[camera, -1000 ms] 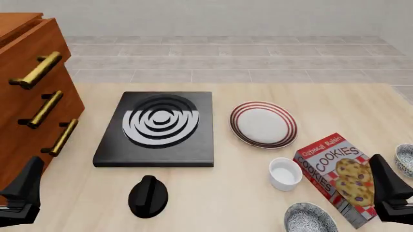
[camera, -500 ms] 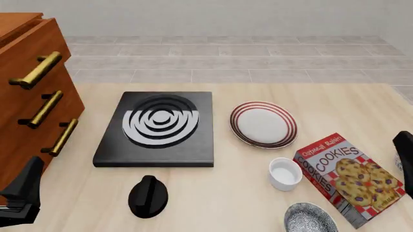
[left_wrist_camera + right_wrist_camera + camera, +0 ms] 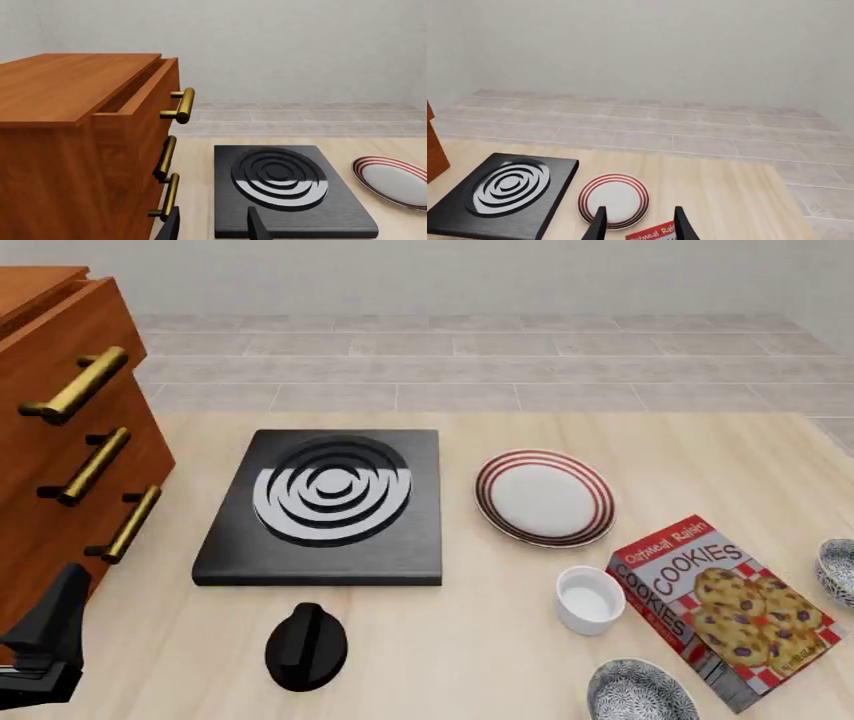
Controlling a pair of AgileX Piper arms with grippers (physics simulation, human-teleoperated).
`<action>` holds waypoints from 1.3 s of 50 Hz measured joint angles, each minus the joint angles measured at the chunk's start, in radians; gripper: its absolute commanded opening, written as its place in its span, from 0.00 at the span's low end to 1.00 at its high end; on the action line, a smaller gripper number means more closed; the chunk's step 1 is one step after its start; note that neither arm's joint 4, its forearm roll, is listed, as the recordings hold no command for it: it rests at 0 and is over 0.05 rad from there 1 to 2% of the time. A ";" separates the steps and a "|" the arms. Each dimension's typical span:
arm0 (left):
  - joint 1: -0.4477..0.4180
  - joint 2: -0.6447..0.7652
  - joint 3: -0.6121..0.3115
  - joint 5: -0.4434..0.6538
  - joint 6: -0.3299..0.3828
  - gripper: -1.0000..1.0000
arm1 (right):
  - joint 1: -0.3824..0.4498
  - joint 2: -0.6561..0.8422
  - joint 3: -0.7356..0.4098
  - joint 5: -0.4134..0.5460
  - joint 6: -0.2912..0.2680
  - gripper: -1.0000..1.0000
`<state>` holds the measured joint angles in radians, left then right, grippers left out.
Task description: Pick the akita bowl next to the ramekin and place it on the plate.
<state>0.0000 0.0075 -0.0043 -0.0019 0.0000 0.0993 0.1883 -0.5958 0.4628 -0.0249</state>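
Observation:
The akita bowl (image 3: pixel 643 692), speckled black and white, sits at the near table edge just in front of the white ramekin (image 3: pixel 590 598). The red-ringed plate (image 3: pixel 543 497) lies farther back, mid-table, and also shows in the right wrist view as plate (image 3: pixel 614 199). My left gripper (image 3: pixel 40 650) rests low at the near left corner; in its wrist view the left gripper (image 3: pixel 212 227) is open and holds nothing. The right gripper (image 3: pixel 638 227) is outside the front view; its wrist view shows it open, high above the table, looking down toward the plate.
A second patterned bowl (image 3: pixel 838 570) sits at the right edge, behind the cookie box (image 3: pixel 727 610). A black stove (image 3: pixel 327 505) lies left of the plate, with a black knob (image 3: pixel 306 645) in front of it. A wooden drawer cabinet (image 3: pixel 67 440) fills the left side.
The right gripper has moved from beside the cookie box out past the right edge of the front view. The left gripper and all objects have stayed in place.

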 measured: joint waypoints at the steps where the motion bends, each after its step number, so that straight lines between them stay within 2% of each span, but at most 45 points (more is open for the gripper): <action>1: 0.000 0.000 0.000 0.000 0.000 1.00 | 0.002 0.004 -0.011 0.008 -0.001 1.00; 21: 0.000 0.000 0.000 0.000 0.000 1.00 | 0.015 0.129 -0.200 0.151 -0.005 1.00; 38: 0.000 0.000 0.000 0.000 0.000 1.00 | 0.012 0.205 -0.354 0.281 -0.073 1.00; 52: 0.000 0.000 0.000 0.000 0.000 1.00 | 0.021 0.266 -0.506 0.421 -0.042 1.00; 65: 0.000 0.000 0.000 0.000 0.000 1.00 | 0.036 0.328 -0.560 0.524 0.041 1.00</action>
<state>0.0000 0.0075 -0.0043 -0.0019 0.0000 0.1348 0.5167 -1.1560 0.9872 0.0166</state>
